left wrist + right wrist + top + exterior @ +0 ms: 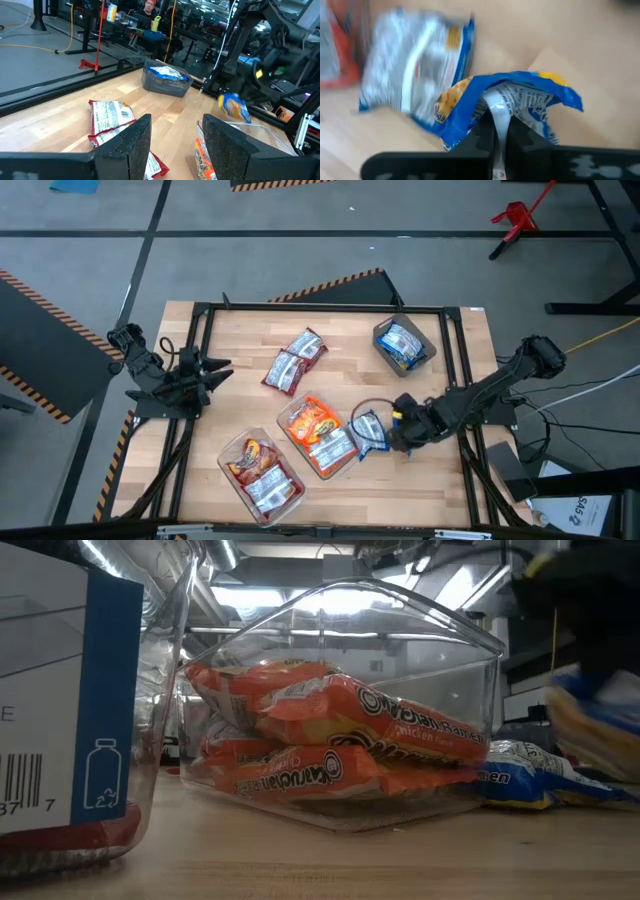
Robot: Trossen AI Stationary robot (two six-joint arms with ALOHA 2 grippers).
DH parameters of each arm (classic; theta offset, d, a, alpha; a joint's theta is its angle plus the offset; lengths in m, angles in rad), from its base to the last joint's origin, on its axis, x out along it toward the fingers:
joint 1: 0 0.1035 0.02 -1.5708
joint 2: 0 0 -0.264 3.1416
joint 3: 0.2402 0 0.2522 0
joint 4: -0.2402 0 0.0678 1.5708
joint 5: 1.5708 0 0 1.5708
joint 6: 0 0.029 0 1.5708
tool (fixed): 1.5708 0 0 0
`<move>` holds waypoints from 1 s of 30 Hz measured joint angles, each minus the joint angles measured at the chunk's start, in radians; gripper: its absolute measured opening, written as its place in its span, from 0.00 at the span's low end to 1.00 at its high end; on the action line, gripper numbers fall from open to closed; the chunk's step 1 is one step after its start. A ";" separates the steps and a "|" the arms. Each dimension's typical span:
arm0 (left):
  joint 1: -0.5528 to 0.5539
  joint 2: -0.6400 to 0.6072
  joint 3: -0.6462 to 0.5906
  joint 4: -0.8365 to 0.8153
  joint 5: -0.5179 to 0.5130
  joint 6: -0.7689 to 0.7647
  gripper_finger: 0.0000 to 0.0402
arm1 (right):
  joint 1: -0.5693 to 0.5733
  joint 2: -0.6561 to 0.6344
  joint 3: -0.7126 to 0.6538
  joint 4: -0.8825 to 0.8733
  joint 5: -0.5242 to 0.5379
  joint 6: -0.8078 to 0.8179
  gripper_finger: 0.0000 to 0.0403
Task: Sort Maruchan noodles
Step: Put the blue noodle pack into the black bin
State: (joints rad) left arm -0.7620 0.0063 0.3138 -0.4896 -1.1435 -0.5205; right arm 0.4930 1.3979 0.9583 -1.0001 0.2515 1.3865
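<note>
Right end effector (501,131) low over table, clamping blue packet (520,100).

Clear tubs (318,436), grey tub (385,333) — perhaps plastic

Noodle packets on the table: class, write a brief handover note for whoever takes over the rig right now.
Right claw: shut on a blue packet, beside the orange tub.
Left claw: open, empty, waiting at the table's left edge.
Done: orange packets in the centre tub; red ones in the near-left tub; blue ones in the grey tub.
Left: red packets loose mid-table, another blue packet on the table.
</note>
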 joint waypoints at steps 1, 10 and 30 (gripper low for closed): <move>0.000 0.000 0.000 0.000 0.000 0.000 0.43 | -0.019 0.000 0.031 -0.036 0.024 -0.031 0.01; 0.000 0.000 0.000 0.000 0.000 0.000 0.43 | -0.288 -0.002 0.371 -0.380 0.271 -0.375 0.00; 0.000 0.000 0.000 0.000 0.000 0.000 0.43 | -0.915 -0.002 0.232 -0.200 0.137 -0.848 0.00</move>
State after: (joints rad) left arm -0.7616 0.0063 0.3134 -0.4896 -1.1438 -0.5209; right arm -0.4220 1.3964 1.1901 -1.2003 0.3887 0.5388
